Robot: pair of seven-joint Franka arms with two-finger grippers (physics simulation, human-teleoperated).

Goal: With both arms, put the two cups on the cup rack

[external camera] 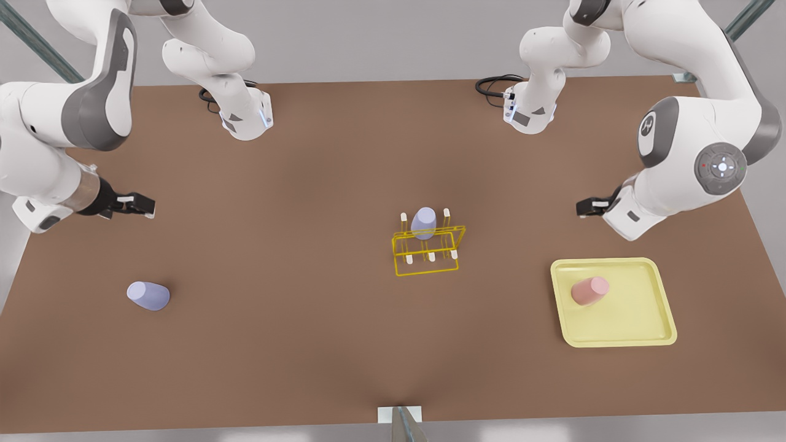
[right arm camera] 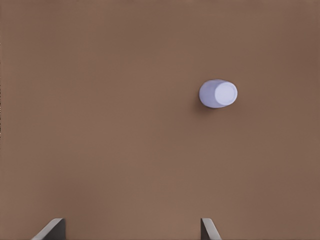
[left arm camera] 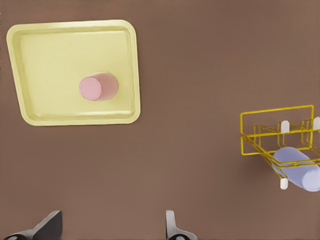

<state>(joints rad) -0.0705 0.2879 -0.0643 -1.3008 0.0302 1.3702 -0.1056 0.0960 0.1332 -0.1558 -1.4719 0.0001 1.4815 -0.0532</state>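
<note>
A pale pink cup [external camera: 589, 290] [left arm camera: 98, 87] stands upside down on a flat yellow tray [external camera: 638, 319] [left arm camera: 50, 55] at the front view's right. One lavender cup [external camera: 148, 295] [right arm camera: 218, 93] sits upside down on the table at the front view's left. An identical lavender cup [external camera: 424, 222] [left arm camera: 298, 167] hangs over a peg of the yellow wire cup rack [external camera: 428, 245] [left arm camera: 276, 111] at mid-table. My left gripper [external camera: 589, 207] [left arm camera: 111, 227] hovers open behind the tray. Behind the loose lavender cup, my right gripper [external camera: 142, 205] [right arm camera: 131, 229] is open and holds nothing.
Two arm bases [external camera: 245, 116] [external camera: 531, 113] with black cables stand at the table's back edge. A small bracket [external camera: 399, 417] sits at the middle of the front edge. Bare brown tabletop lies between the rack and each cup.
</note>
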